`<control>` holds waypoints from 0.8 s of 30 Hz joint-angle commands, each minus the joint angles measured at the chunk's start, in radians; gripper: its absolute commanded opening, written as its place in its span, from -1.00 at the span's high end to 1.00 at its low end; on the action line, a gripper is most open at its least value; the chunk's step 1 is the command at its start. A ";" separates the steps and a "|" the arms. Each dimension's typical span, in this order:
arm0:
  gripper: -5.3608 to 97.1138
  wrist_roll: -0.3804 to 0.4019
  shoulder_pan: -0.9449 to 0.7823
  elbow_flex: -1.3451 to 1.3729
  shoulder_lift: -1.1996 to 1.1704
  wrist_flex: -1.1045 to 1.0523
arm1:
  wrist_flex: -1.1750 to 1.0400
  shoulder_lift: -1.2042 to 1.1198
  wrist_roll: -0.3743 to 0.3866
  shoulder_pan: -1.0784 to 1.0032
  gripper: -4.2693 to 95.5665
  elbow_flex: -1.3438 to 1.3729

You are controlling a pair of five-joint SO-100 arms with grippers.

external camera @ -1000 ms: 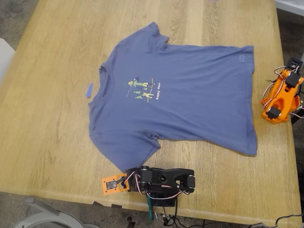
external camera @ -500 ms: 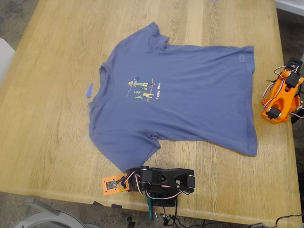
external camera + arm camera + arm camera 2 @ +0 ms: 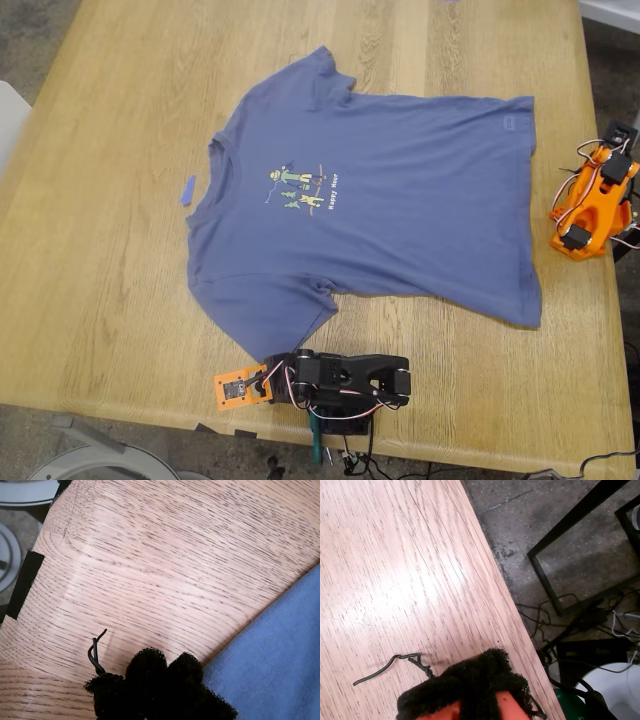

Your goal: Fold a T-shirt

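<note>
The slate-blue T-shirt (image 3: 400, 210) lies flat and spread out on the wooden table (image 3: 110, 270), collar toward the exterior view's left, with its small cartoon print (image 3: 303, 188) facing up. My first gripper (image 3: 162, 677), with black padded tips pressed together, rests on bare wood just beside the shirt's edge (image 3: 280, 655). Its black arm (image 3: 345, 380) lies folded at the table's near edge, below one sleeve. My second gripper (image 3: 470, 682), on the orange arm (image 3: 590, 205) at the exterior view's right, is shut and empty over bare wood near the table edge, clear of the shirt.
A small blue scrap of tape (image 3: 188, 190) lies on the table beside the collar. A strip of black tape (image 3: 25, 582) marks the table edge. Past the edge by my second gripper are floor cables (image 3: 580, 625) and a black frame (image 3: 570, 535).
</note>
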State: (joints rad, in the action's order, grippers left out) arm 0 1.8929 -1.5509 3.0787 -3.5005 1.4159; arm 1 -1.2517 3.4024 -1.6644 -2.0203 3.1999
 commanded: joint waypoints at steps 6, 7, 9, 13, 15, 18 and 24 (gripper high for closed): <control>0.89 0.095 0.018 -0.012 -0.109 0.012 | -0.005 0.003 0.000 -0.061 0.87 0.069; 0.90 0.104 0.021 -0.012 -0.109 0.012 | -0.005 0.003 0.003 -0.057 0.79 0.069; 0.90 0.130 0.020 -0.012 -0.109 0.012 | -0.005 0.003 0.002 -0.044 0.79 0.069; 0.89 0.147 0.058 -0.012 -0.109 0.012 | -0.005 0.002 0.002 0.002 0.85 0.069; 0.89 0.143 0.092 -0.012 -0.109 0.012 | -0.005 0.002 0.002 0.005 0.87 0.069; 0.90 0.176 0.137 -0.012 -0.109 0.012 | -0.005 0.003 -0.005 -0.015 0.77 0.069; 0.88 0.163 0.175 -0.012 -0.110 -0.201 | 0.041 0.005 -0.025 0.025 0.56 0.017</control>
State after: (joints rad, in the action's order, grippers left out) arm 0 2.0770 -1.3883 3.0802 -3.5005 1.3223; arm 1 -1.2364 3.4024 -1.6797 -2.0003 3.1999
